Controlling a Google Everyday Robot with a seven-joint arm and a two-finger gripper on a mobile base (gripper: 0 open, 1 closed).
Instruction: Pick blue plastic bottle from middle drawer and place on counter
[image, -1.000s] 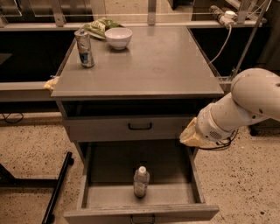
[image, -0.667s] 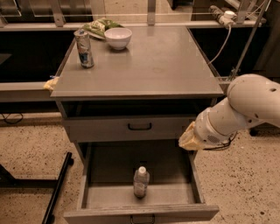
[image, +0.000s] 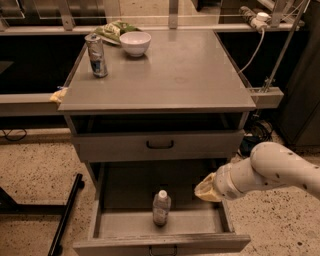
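The blue plastic bottle (image: 161, 208) stands upright, white cap up, on the bare metal floor of the open middle drawer (image: 202, 221). Right of the bottle hangs the pale gripper (image: 204, 190); released or clenched, I cannot tell. Well behind the bottle, the smooth grey surface (image: 172, 75) carries a dented can (image: 96, 55) and a round white bowl (image: 135, 43)

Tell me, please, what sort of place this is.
Probably a test lab: grey metal drawer cabinet, white bowl and can on its counter, speckled floor. The gripper hangs over the right side of the open middle drawer.
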